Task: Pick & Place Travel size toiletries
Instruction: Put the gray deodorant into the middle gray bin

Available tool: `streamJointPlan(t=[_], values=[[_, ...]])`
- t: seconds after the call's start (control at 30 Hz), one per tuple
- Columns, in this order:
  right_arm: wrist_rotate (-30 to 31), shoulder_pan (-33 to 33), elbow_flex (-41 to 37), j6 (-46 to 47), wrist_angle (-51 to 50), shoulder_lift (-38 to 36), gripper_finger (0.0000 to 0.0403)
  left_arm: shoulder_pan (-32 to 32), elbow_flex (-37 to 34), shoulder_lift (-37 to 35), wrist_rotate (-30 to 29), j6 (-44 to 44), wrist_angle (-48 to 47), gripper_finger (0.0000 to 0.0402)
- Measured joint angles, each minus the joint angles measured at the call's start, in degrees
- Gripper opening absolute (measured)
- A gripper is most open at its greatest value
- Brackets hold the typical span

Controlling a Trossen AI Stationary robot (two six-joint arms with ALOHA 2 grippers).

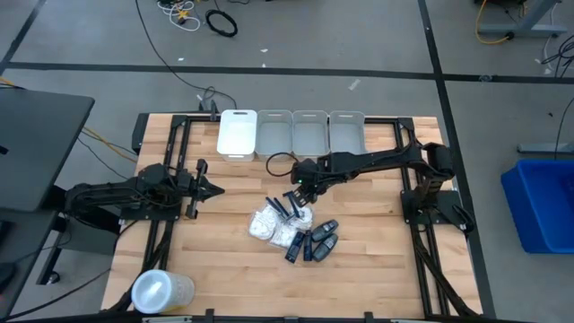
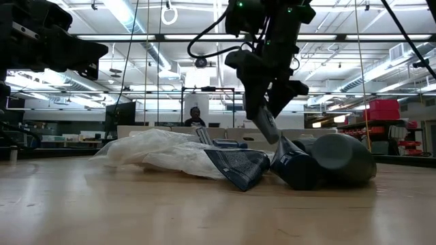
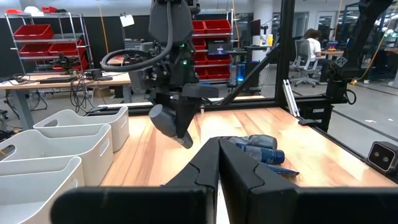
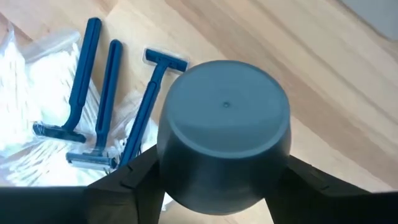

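Observation:
My right gripper [image 1: 301, 191] hovers over the far side of a pile at the table's middle, shut on a small grey oblong container [image 4: 224, 130]. Below it lie three dark blue razors [image 4: 84, 81], partly on white crinkly packets [image 1: 269, 224]. Several dark oblong containers [image 1: 316, 242] lie on their sides at the pile's near right. In the low view the packets [image 2: 157, 150] and containers [image 2: 340, 160] rest on the wood. My left gripper [image 1: 213, 188] waits shut above the table's left part, pointing right. My right gripper pinches the grey container by its side walls [image 4: 168, 162], one finger [image 4: 127, 183] on each side, coming from above and pointing down. The container's rounded end [image 4: 225, 104] faces the wrist camera. It hangs tilted below the fingers [image 2: 267, 126].
Four white bins [image 1: 238, 133] [image 1: 274, 133] [image 1: 310, 133] [image 1: 346, 133] stand in a row at the far edge. A large clear lidded tub [image 1: 161, 292] lies at the near left corner. Bare wood lies between the pile and the bins.

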Motion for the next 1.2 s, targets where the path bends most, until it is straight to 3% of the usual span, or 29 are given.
streamJointPlan(t=[0.33, 0.9, 1.2], values=[[0.32, -1.30, 0.04, -1.34, 0.11, -0.81, 0.0223, 0.02, 0.02, 0.01, 0.00, 0.00, -0.01, 0.0016], [3.86, -10.09, 0.20, -8.60, 5.76, -8.92, 0.0224, 0.02, 0.00, 0.02, 0.00, 0.00, -0.01, 0.0016], [3.84, -13.54, 0.22, -11.69, 6.82, -9.55, 0.0221, 0.00, 0.02, 0.00, 0.00, 0.00, -0.01, 0.0016]])
